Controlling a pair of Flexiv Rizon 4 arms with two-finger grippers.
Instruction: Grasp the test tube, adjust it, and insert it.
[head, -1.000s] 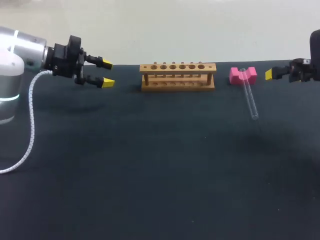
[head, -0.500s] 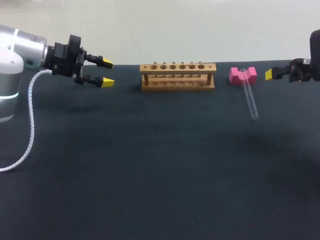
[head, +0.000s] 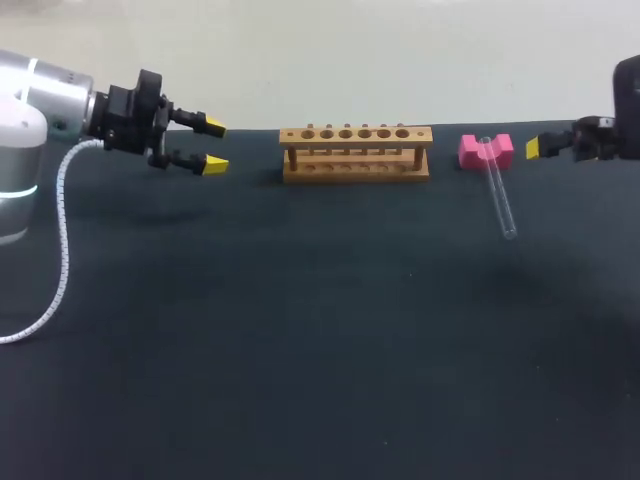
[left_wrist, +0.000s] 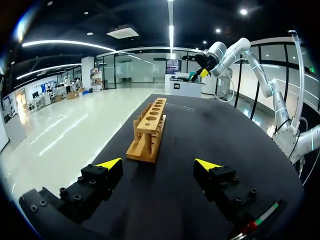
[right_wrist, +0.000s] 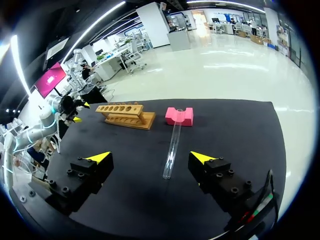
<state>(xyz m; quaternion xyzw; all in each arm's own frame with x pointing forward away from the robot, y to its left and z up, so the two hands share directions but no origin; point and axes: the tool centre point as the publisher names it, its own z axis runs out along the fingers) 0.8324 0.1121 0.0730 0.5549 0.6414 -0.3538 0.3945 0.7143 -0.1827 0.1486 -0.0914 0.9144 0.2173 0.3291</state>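
1 tube (right_wrist: 172, 149) ahead of right gripper (right_wrist: 151, 158)

The dark table (head: 300, 350) carries a wooden rack (head: 355, 152), a pink block (head: 473, 150) near it, and a test tube (head: 499, 195) (one end propped on the block).

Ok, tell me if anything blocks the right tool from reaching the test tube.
Nothing visible does. The test tube lies ahead of the open right tool, its far end propped on the pink block, with only bare table between them.
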